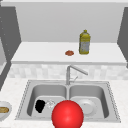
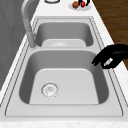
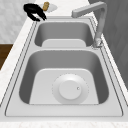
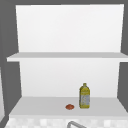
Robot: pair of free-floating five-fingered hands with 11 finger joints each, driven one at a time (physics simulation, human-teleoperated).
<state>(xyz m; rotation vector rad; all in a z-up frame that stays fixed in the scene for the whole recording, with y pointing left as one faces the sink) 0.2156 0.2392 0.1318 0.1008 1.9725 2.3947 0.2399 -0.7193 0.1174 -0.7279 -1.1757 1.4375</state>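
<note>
Black hand (image 1: 40,105); red ball (image 1: 67,114); yellow bottle (image 1: 84,42)

A red sphere (image 1: 67,114) covers the sink's front rim and is cut by the bottom edge. The bowl (image 1: 3,110) is cut by the left edge. The hand (image 2: 110,58) is whole in view.

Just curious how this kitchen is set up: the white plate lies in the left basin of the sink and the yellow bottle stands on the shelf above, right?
Not quite. The white plate lies in the right basin, as the front view shows; the left basin holds the drain, with the left hand above it. The yellow bottle does stand on the shelf.
</note>
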